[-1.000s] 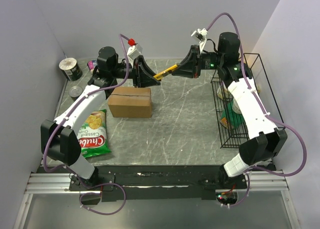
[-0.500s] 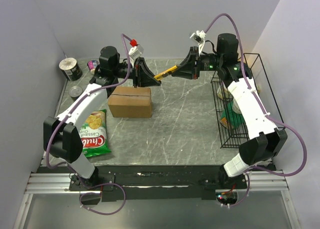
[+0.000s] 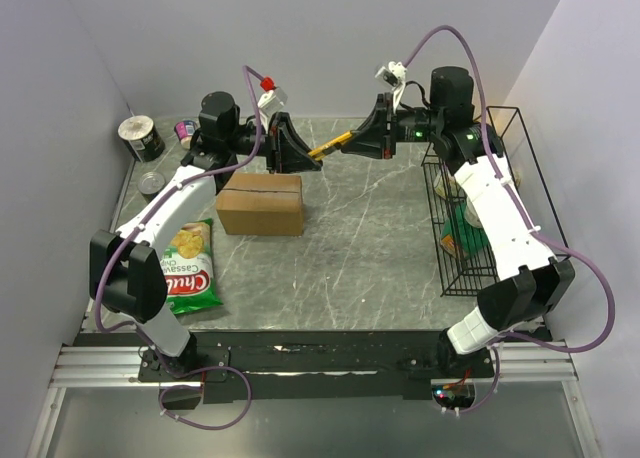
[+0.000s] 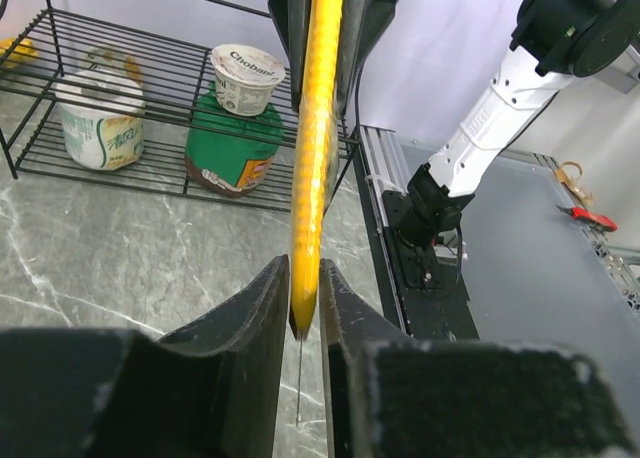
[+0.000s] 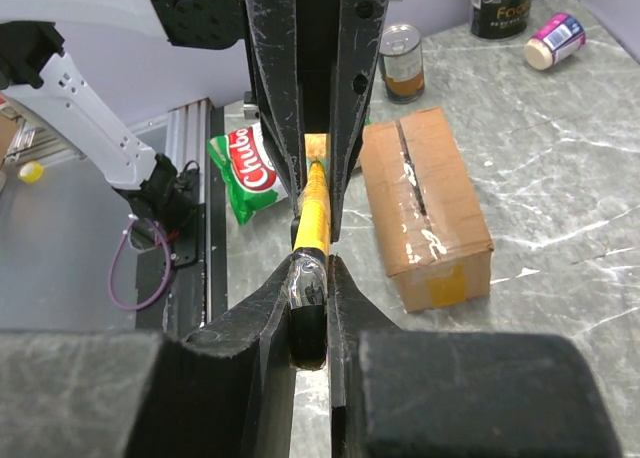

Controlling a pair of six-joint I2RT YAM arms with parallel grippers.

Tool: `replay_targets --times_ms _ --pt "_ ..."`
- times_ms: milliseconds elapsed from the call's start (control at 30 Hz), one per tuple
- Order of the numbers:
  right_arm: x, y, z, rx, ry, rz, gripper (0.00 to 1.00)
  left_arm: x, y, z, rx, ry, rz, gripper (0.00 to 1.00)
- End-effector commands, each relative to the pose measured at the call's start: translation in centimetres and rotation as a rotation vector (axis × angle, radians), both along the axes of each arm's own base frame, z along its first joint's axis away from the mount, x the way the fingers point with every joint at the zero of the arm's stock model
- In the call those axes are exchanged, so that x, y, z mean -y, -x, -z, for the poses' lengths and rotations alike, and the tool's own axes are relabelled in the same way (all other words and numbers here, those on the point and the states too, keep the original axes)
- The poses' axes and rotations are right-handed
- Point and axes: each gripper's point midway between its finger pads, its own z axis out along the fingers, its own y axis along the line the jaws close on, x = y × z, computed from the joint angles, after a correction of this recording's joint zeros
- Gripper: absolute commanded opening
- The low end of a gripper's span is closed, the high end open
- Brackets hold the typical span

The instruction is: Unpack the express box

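Now, cutter (image 5: 312, 213) handoff: right tool (image 5: 310, 278) pinches one end, left tool (image 4: 300, 303) flanks the other, clamp can't tell; nxt needs firm left grip b4 slitting box (image 3: 260, 205) tape.

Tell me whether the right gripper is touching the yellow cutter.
Touching. The right wrist view shows the right gripper with both fingers pressed against the near end of the yellow cutter, with no gap on either side.
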Motion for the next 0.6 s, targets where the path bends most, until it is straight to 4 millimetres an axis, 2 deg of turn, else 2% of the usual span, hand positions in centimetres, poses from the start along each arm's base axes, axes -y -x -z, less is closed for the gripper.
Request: replay_targets --times_ms 0,67,100,167,300,333,367,400,467,500,567 --pt "-0.4 -0.1 -0.8 0.035 0.002 0.001 0.00 0.3 -0.1 -2.3 0.081 0.035 0.008 0.25" --pt "-0.4 -0.2 -0.8 0.033 0.004 0.007 0.00 0.3 -0.1 -2.2 0.080 0.035 0.011 0.25" --pt "-0.4 -0.2 -0.7 0.033 0.004 0.005 0.00 0.3 0.0 -2.2 0.081 0.036 0.019 0.11" --pt "-0.4 -0.1 -0.8 0.031 0.003 0.006 0.00 0.4 0.1 -2.1 0.068 0.034 0.030 0.03" --pt "-0.3 -0.4 -0.7 0.025 0.006 0.023 0.00 0.5 0.3 -2.1 0.073 0.038 0.044 0.01" --pt "-0.2 -0.5 -1.0 0.030 -0.002 0.025 0.04 0.5 0.3 -2.2 0.070 0.038 0.048 0.01" --pt "-0.2 -0.3 -1.2 0.003 -0.016 0.022 0.22 0.5 0.3 -2.4 0.075 0.043 0.040 0.01" --pt "0.0 -0.2 -1.3 -0.016 -0.026 0.019 0.51 0.4 0.2 -2.4 0.067 0.044 0.032 0.01" --pt "0.3 0.7 -1.6 -0.044 -0.036 -0.019 0.61 0.0 0.4 -3.5 0.075 0.079 0.027 0.01" --pt "0.4 1.1 -2.1 -0.030 -0.033 -0.029 0.66 -0.1 0.5 -3.4 0.073 0.090 0.031 0.01" --pt "0.4 2.0 -1.6 -0.045 -0.013 -0.069 0.67 -0.1 0.7 -4.0 0.072 0.113 0.038 0.01"
